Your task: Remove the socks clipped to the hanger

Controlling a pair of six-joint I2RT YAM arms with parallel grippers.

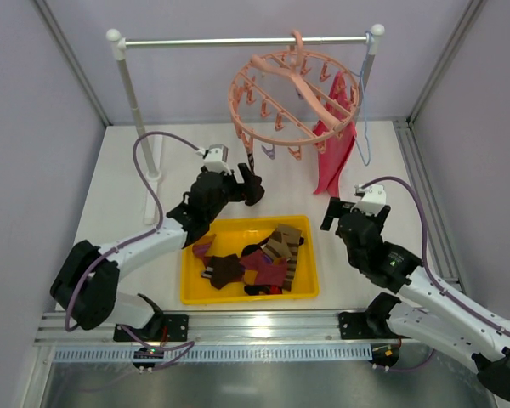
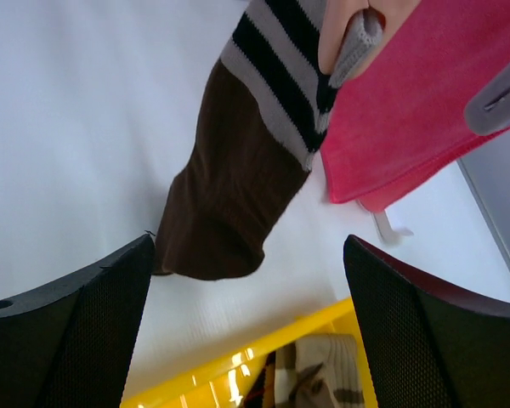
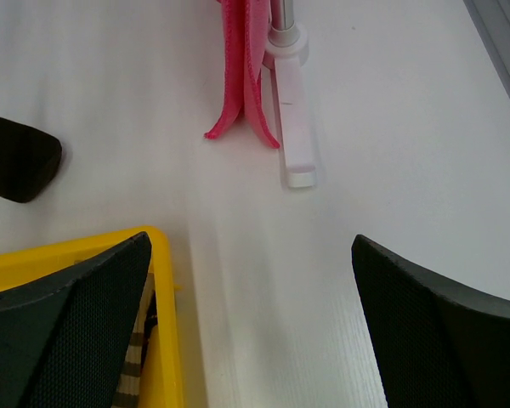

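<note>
Yellow tray (image 1: 248,298) sits near hanging pink cloth (image 1: 331,166).

Ring hanger (image 1: 293,98): 1 counted, hung on rail (image 1: 238,40) (1).
Clipped sock (image 1: 252,183): 1 counted; brown, striped cuff.
Heaped socks (image 1: 263,259) in yellow tray (image 1: 238,297) (1): at least 4 distinguished, exact number not resolvable.
Pink-red cloth (image 1: 333,161): 1.
Thin wire hanger (image 1: 365,127): 1.
</note>
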